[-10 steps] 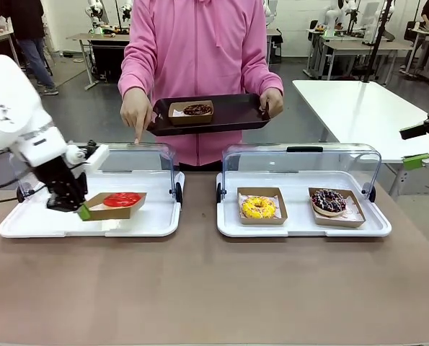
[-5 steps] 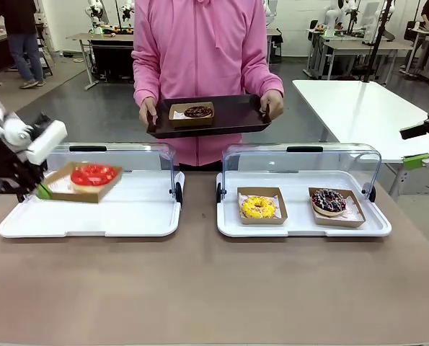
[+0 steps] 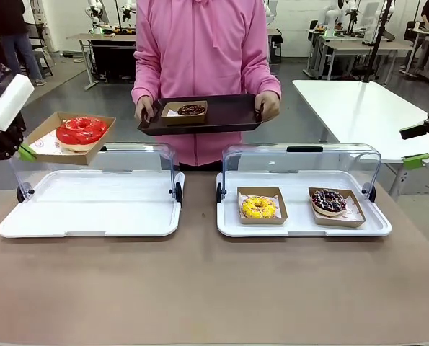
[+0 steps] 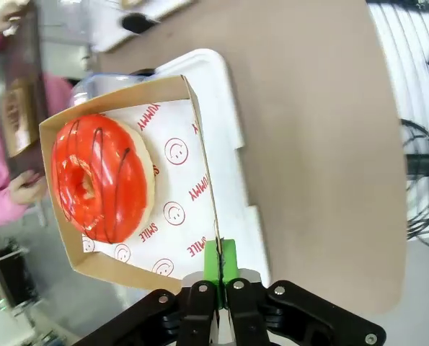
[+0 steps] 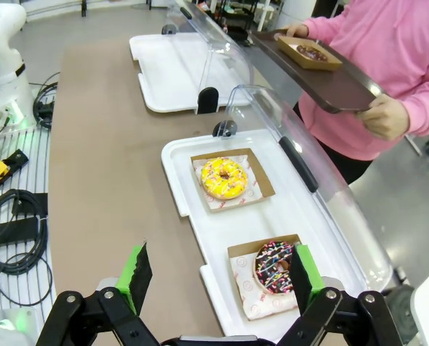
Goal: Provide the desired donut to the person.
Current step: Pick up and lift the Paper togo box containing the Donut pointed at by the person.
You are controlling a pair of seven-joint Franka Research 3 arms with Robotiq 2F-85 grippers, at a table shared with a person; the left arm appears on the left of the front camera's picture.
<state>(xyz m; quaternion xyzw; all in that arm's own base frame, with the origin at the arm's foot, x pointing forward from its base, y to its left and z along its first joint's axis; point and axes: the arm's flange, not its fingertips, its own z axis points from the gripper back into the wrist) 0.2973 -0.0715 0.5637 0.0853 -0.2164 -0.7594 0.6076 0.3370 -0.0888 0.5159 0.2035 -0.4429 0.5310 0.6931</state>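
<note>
red "YUMMY" and "SMILE" words, smiley-face signs, on white paper liner (image 4: pixel 177 180) under the red-glazed donut (image 4: pixel 102 176)

Donuts, each in its own cardboard box (image 3: pixel 70 157): four. One red-glazed donut (image 3: pixel 81 131), one yellow donut (image 3: pixel 258 207), one dark sprinkled donut (image 3: pixel 329 200), one chocolate donut (image 3: pixel 191 110).
White lidded display trays: two, left display tray (image 3: pixel 91 209) and right display tray (image 3: pixel 293 225).
Dark serving tray (image 3: pixel 232 112): one.
Pincers: two, left pincer (image 4: pixel 220 252) and right pincer (image 5: pixel 220 277).
Person (image 3: pixel 200 43): one.

Front camera faces the person (image 3: pixel 200 50) across the table (image 3: pixel 200 288); both wrist cameras look down on it.
</note>
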